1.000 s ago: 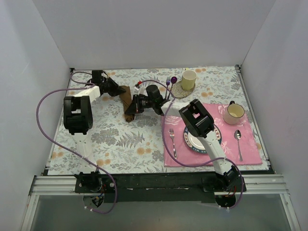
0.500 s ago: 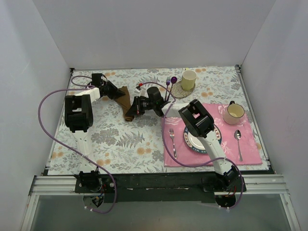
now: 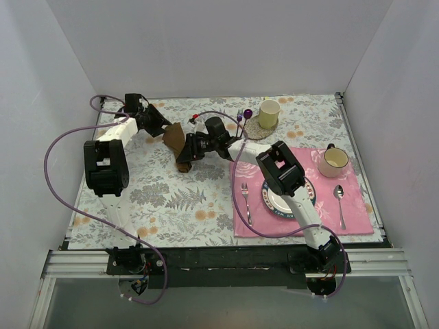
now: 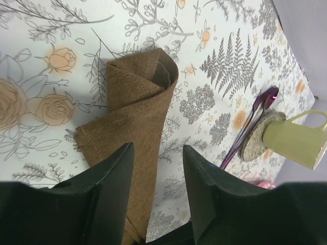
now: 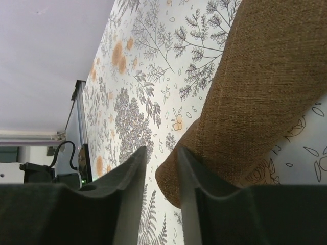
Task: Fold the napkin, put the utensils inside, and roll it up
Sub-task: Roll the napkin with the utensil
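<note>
The dark brown napkin [image 3: 180,145] lies loosely rolled on the floral tablecloth at the back centre. In the left wrist view the napkin [image 4: 138,107] shows a curled far end. My left gripper [image 3: 167,131] is at its far left end, open, with part of the napkin in the gap [image 4: 157,150] and one finger over the cloth. My right gripper [image 3: 190,148] is at the napkin's near end [image 5: 255,92], its jaws slightly apart and empty [image 5: 160,151], one finger against the cloth. A purple fork and spoon [image 3: 239,118] lie beside the cup; they also show in the left wrist view [image 4: 250,125].
A yellow cup [image 3: 268,113] stands on a round coaster at the back. The pink placemat [image 3: 357,188] at the right holds a plate [image 3: 274,200], a mug [image 3: 334,162], a metal fork [image 3: 245,203] and a metal spoon [image 3: 340,199]. White walls enclose the table.
My left arm has moved slightly to the left, and its gripper is opening over the napkin's far end. The napkin's far end has shifted left. My right gripper has stayed in place.
</note>
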`<move>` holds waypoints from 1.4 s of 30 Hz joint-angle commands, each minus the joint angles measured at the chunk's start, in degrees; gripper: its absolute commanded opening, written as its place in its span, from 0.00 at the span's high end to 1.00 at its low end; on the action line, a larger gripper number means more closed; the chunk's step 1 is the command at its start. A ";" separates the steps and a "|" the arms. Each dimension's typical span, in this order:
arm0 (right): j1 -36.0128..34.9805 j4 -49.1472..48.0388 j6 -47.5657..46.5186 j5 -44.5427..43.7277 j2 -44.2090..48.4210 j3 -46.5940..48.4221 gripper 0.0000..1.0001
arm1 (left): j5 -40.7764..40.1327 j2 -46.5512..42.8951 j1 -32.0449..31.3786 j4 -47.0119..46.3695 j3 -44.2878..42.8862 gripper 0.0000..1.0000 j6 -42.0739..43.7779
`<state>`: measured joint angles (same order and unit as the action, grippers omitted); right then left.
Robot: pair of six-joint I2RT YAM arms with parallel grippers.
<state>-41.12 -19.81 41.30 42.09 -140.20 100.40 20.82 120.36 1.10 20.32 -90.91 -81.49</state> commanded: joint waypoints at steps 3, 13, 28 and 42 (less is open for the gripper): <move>-0.45 13.91 -11.14 -4.37 5.99 6.73 0.46 | -7.99 -5.57 -0.31 5.08 -0.67 0.58 3.54; -2.21 27.98 -23.45 -17.64 8.80 11.39 0.27 | -12.56 -1.53 -3.56 7.81 -3.66 0.53 3.45; -4.58 35.90 -29.87 -28.73 5.03 17.99 0.17 | -17.12 0.14 -4.71 8.68 -3.74 0.50 4.32; -5.63 35.46 -28.38 -30.13 2.30 18.95 0.17 | -15.90 2.52 -4.97 5.88 -2.26 0.46 3.27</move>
<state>-46.06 16.47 13.17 14.17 -136.77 116.20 4.95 122.50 -3.77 27.77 -93.17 -78.02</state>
